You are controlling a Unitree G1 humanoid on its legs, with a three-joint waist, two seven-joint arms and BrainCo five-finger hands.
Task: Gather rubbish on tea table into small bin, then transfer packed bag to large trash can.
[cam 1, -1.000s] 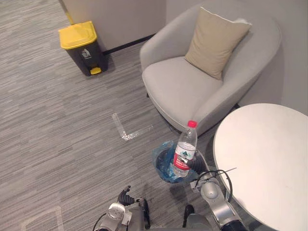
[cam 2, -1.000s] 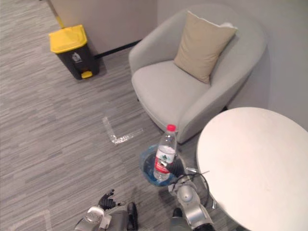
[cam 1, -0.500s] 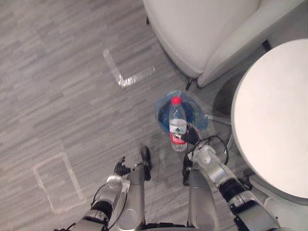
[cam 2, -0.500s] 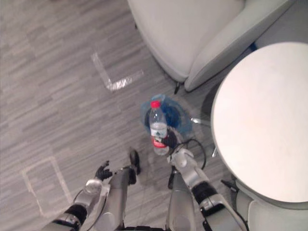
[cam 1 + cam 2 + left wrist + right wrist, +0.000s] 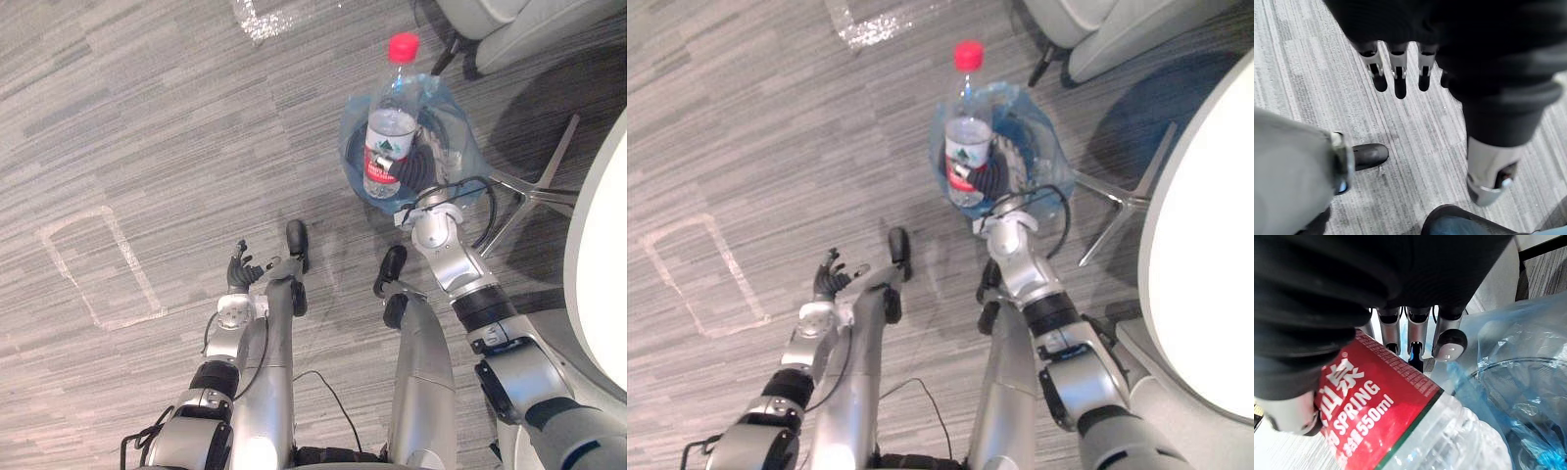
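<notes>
Table [image 5: 1205,225]: I see its white edge at the right, near the bin.
Bin [image 5: 453,137]: stands on the carpet [image 5: 147,117]; my right wrist view gives me its crumpled blue bag [image 5: 1518,382] up close.
Bottle [image 5: 389,142]: upright, red cap on, base over the bin's left rim; the wrist view adds the red label [image 5: 1376,401].
Right hand [image 5: 416,168]: wrapped round the bottle's lower part, fingers [image 5: 1418,333] behind the label.
Left hand [image 5: 831,279]: low at the left, holding nothing; its wrist view shows me fingers [image 5: 1397,73] relaxed above the carpet.

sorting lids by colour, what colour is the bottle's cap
Red cap on the clear bottle; shows best in the left eye view.
</notes>
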